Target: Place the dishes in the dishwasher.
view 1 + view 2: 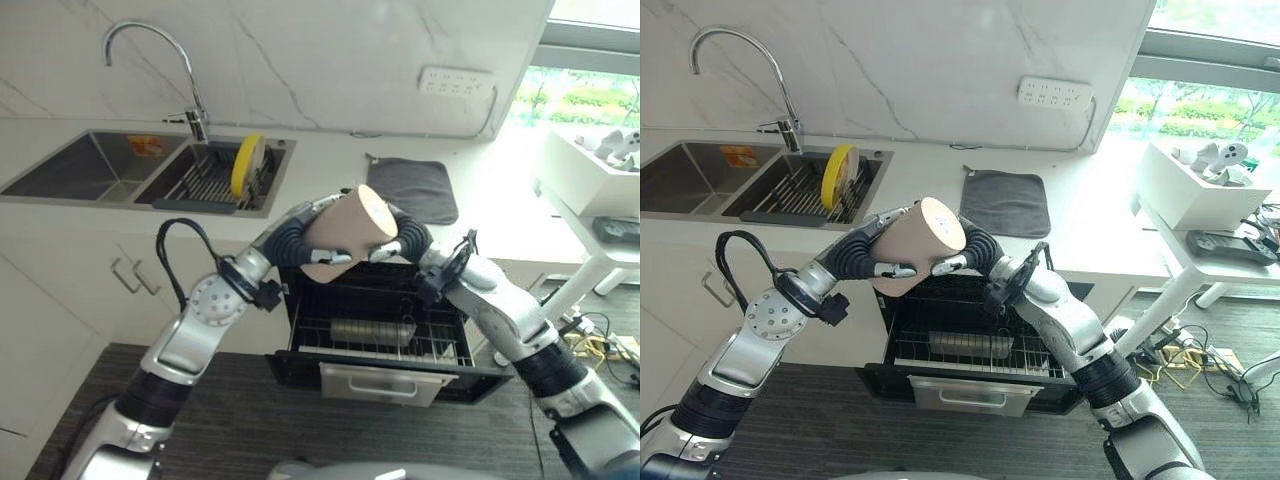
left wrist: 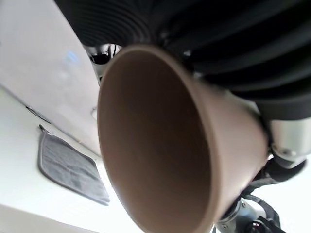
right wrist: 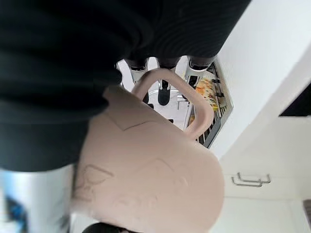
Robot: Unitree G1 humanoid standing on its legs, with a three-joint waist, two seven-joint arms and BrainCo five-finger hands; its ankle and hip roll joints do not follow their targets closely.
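White marble wall behind, pale tabletop [image 1: 330, 160] running beneath it, steel sink [image 1: 95, 165] set in at the left under a curved tap [image 1: 160, 60]. Standing on edge in the sink's rack [image 1: 215, 180]: a yellow plate [image 1: 246, 165]. Lying flat on the tabletop to the right of the sink: a grey mat [image 1: 415, 188]. Below the tabletop edge, an open dishwasher [image 1: 385, 335] with its wire basket pulled out, something metallic and cylindrical lying in it, too indistinct to name.

Held in the air above the open dishwasher, between both hands: a beige mug [image 1: 350, 235], tilted, flat base turned up and toward the wall. Left hand [image 1: 318, 258] clasped against the mug's left side, fingers curled round its wall. Right hand [image 1: 395, 248] at the mug's right side, fingers [image 3: 164, 90] behind the handle [image 3: 194, 104], as seen from the right wrist. Mug's open mouth facing the left wrist camera, inside bare.
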